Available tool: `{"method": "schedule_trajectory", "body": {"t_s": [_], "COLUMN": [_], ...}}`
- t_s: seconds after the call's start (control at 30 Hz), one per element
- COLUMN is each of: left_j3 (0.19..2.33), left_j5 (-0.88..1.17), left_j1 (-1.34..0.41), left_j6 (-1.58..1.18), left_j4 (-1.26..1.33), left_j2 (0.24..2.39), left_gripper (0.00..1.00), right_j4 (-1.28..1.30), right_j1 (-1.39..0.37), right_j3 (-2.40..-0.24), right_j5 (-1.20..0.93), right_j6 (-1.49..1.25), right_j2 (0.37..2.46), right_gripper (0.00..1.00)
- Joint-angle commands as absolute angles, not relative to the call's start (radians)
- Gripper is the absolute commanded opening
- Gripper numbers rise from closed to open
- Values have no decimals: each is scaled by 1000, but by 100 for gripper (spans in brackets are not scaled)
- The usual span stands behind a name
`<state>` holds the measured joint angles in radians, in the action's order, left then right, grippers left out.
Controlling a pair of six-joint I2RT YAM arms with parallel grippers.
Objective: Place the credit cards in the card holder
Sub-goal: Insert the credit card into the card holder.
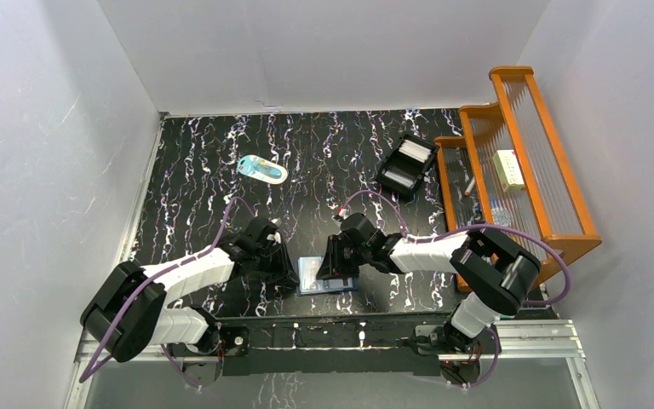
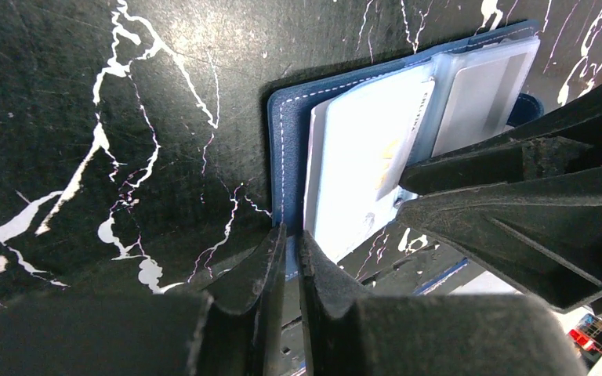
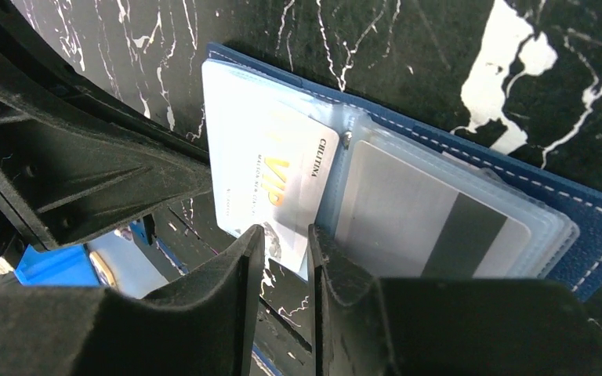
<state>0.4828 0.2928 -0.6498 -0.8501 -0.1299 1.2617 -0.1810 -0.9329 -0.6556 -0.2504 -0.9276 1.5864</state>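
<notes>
Item one: navy card holder, which lay open at the near edge of the black marbled counter, between my two arms.
- Clear pocket on the left arm's side held a white VIP card part way in. My right gripper was part open at its free corner.
- The other clear pocket held a grey striped card.
- My left gripper was clamped on the holder's navy cover edge.

Item two: black box tray, far right, held white contents.

Item three: orange rack held small items.

Open navy card holder lies flat, white card atop.
</notes>
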Motion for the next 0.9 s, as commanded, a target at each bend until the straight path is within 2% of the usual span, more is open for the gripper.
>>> {"method": "schedule_trajectory", "body": {"t_s": [0.0,0.5,0.67,0.87], "left_j3": [472,492,515,491], "left_j5": [299,281,230,269], "left_j1": [-646,-646,-646,-646], "left_j6": [-853,-849,-874,-946], "left_j4": [-153,-188,-241,-122], "left_j2": [1237,1230,1142,1056], "left_gripper": [11,14,24,33], "right_j4": [-183,-143,14,89], "right_j1": [-940,-941,-935,-873], "right_j3": [-707,-788,-816,-778], "right_j5": [-251,-320,-210,-151], "right_j6": [-865,-736,-696,-677], "right_j2": [1591,1603,1504,1422], "right_gripper": [36,39,41,43]}}
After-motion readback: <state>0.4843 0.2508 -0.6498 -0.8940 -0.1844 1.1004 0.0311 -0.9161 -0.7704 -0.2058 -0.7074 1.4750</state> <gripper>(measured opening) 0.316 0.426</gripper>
